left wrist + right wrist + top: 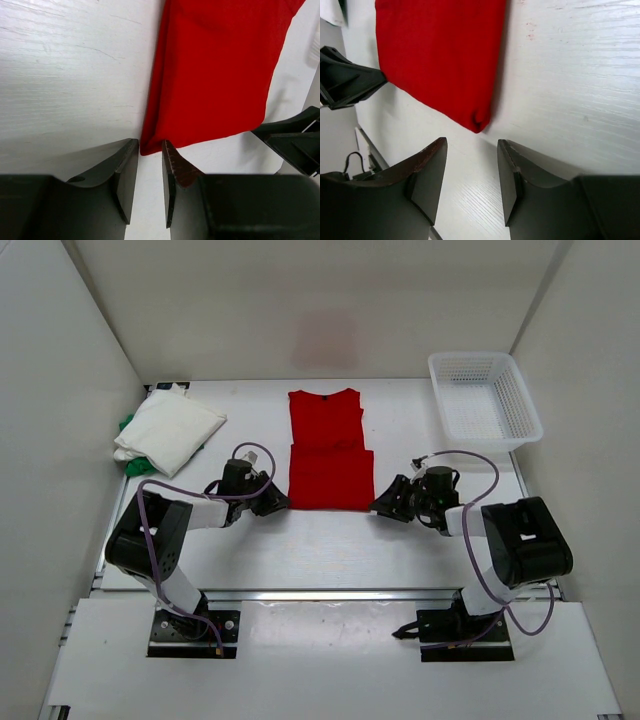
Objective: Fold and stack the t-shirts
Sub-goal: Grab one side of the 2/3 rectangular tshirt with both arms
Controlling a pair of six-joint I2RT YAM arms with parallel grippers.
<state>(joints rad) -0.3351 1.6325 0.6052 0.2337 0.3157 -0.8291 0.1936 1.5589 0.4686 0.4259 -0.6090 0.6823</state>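
Currently on the table [330, 560]: a red shirt [330, 450] is lying flat in the middle, folded narrow, with its collar pointing to the far side.
Left gripper [273, 502]: it is sitting low at the shirt's near left corner, its fingers standing slightly apart and gripping nothing.
Left wrist view: the red shirt [215, 75] is ending in a corner right at the mouth of the gap of the left gripper [150, 147]. The cloth is not being pinched by the fingers [127, 170].
Right gripper [385, 507]: it is sitting low at the near right corner, its fingers spread wider and released.
Right wrist view: the shirt's [440, 55] corner is lying just ahead of the gap of the right gripper [472, 147], clear of both fingers [512, 175].
White shirt [170, 430]: it is lying folded at the far left, resting on a green shirt [128, 424] that is peeking out beneath it.
Basket [530, 430]: it is sitting at the far right, well apart from the red shirt.
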